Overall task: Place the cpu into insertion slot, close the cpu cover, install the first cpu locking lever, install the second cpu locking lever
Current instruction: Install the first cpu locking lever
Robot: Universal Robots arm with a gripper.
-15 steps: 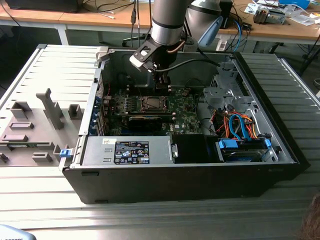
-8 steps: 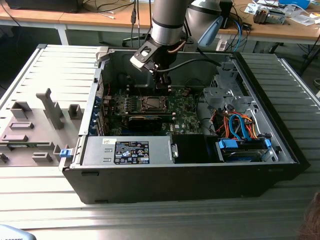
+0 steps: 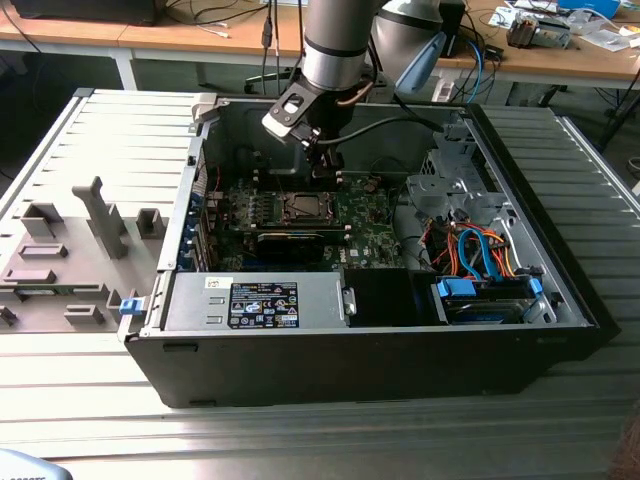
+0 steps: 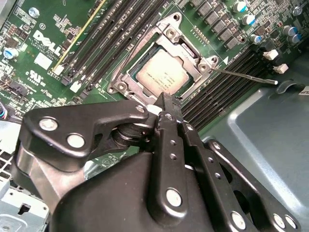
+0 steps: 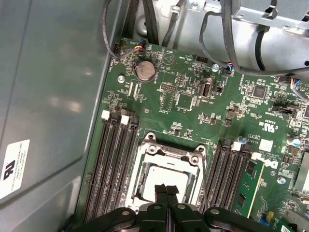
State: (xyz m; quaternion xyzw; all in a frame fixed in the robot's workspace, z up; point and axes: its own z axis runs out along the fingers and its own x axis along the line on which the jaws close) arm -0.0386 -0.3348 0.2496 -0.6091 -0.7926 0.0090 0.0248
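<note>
While my claw (image 4: 166, 104) hangs pinched shut and empty | chip (image 4: 161, 75) lies flat just below it | cover frame (image 4: 190, 50) down around the chip

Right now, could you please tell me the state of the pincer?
The pincer: closed, nothing held, tips near the silvery-grey square cpu.

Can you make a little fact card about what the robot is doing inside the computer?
place: open computer case, green motherboard
cpu: seated in the insertion slot
cpu cover: down, framing the cpu
locking lever: one thin rod sticking out sideways
end effector: shut, empty, tips close over the cpu
</note>
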